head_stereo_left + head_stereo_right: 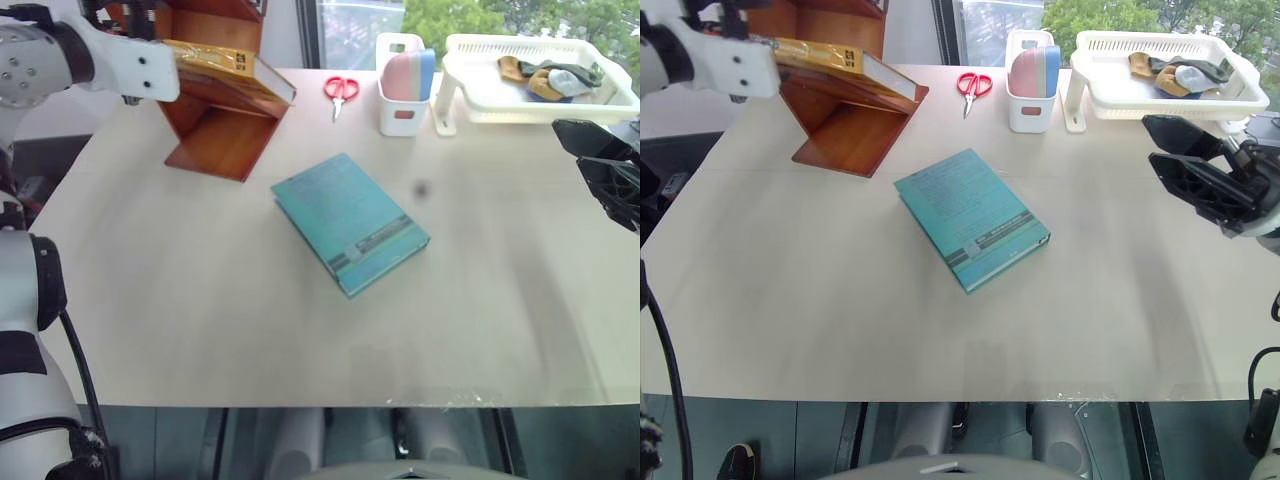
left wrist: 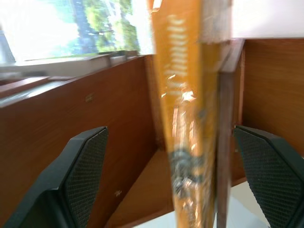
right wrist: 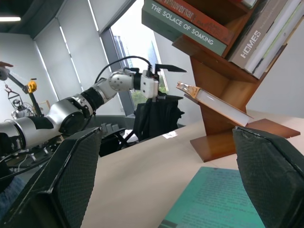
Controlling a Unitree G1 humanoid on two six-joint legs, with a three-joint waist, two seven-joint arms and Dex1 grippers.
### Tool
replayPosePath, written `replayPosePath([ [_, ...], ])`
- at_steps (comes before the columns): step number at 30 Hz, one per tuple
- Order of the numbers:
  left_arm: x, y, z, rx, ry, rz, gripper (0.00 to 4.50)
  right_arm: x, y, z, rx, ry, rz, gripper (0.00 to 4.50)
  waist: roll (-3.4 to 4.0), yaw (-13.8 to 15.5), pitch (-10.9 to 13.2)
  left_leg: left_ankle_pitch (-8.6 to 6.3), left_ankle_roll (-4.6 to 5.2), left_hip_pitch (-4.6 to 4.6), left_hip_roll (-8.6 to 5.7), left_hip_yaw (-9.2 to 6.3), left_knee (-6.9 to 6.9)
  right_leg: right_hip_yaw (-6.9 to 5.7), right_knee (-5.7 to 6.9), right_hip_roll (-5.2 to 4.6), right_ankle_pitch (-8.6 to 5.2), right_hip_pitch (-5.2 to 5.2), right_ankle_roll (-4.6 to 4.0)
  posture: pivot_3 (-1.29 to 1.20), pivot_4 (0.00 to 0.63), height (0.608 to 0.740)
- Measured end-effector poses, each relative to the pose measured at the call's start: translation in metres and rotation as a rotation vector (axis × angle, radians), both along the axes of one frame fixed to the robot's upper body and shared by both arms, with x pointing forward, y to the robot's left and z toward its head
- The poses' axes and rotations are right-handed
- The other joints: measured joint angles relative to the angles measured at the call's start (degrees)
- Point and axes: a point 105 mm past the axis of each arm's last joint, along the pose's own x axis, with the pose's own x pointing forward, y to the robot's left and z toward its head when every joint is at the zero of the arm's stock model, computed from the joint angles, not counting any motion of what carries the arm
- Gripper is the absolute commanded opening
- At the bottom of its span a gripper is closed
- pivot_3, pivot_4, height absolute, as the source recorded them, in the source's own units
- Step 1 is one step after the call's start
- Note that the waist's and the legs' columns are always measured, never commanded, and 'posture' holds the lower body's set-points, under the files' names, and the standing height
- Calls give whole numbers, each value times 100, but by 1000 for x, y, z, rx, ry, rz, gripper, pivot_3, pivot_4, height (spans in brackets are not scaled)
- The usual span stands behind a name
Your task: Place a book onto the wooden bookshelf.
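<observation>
While the glossy book point(image 1: 830, 58) leans on the slanted wooden bookshelf point(image 1: 845, 125) — both mesh-padded pincers gape, released.

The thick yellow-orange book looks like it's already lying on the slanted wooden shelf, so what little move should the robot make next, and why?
Probably draw the left gripper back, clear of the reddish-brown wooden bookshelf. The thick yellow-orange glossy book lies on a slanted board, and the gripper's fingers stand wide apart on either side of it without gripping.
</observation>
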Motion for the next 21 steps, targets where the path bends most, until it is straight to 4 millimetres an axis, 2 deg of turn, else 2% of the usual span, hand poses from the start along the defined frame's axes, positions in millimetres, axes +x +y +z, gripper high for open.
replayPosePath([
  [4,-13,-4,-12,-144,14,-113,4448,4,-6,1,-25,13,-32,4500,2,1,-1,0,0,0,7,0,9,0,4,-1,0,2,-1,0,150,740],
  [8,-19,-28,-32,-292,55,-256,4448,8,-10,5,-32,15,-45,4500,3,29,-2,0,0,-2,18,-8,32,-8,17,-2,1,7,-1,0,150,740],
  [11,-23,-75,-38,-603,14,-458,4448,10,-9,8,-47,9,-39,4500,10,56,-7,-1,3,-2,19,-18,59,-12,29,-6,2,21,0,0,150,740],
  [17,-17,-149,-88,-1001,162,-565,4448,11,-7,8,-58,3,-36,4500,10,38,-8,0,3,2,1,-23,85,-10,69,1,2,20,1,0,150,740],
  [19,-9,-163,-98,-1100,172,-536,4448,11,-7,8,-59,4,-41,4500,10,35,-8,0,3,7,0,-22,89,-6,76,4,2,20,1,0,150,740],
  [21,3,-166,-103,-1146,141,-472,4448,11,-7,8,-60,2,-49,4500,10,10,-8,0,3,13,0,-20,89,0,80,6,2,20,1,0,150,740],
])
